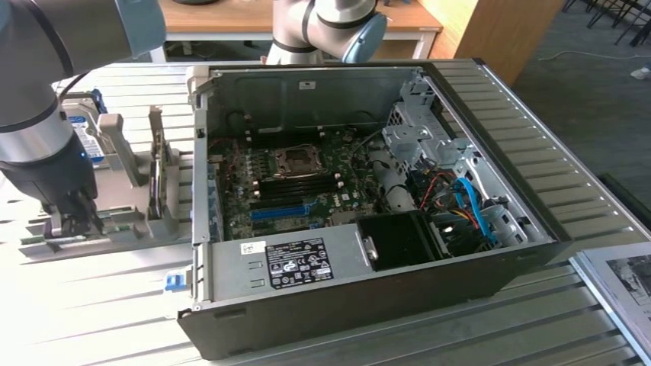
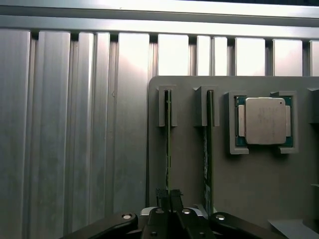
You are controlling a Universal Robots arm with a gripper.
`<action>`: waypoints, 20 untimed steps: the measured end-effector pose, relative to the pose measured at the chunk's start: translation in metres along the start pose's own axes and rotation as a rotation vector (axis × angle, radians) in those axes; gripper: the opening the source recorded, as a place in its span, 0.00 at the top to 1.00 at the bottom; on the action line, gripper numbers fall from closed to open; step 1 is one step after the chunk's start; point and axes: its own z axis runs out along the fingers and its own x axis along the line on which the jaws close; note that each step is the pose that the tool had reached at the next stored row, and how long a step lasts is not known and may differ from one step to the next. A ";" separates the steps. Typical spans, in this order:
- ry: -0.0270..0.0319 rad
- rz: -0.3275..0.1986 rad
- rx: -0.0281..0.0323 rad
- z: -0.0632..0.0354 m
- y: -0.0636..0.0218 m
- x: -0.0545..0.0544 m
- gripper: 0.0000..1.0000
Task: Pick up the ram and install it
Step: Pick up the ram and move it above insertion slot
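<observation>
The ram is a thin green stick seen edge-on, standing in a slot of the grey holder. My gripper is shut on its middle, with the black fingers pressed against both faces. A second stick stands in the neighbouring slot, untouched. In the exterior view my gripper reaches down onto the holder at the exterior view's left, beside the open computer case.
A silver processor lies in a pocket of the holder beside the sticks. A hard drive stands upright behind my arm. Inside the case, the motherboard shows black memory slots and a blue slot. The table is ribbed metal.
</observation>
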 end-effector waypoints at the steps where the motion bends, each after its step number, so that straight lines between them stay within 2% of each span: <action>1: 0.0000 0.000 0.0000 -0.0012 0.0001 0.000 0.88; 20: 0.0000 0.000 0.0000 -0.0274 0.0012 -0.001 0.88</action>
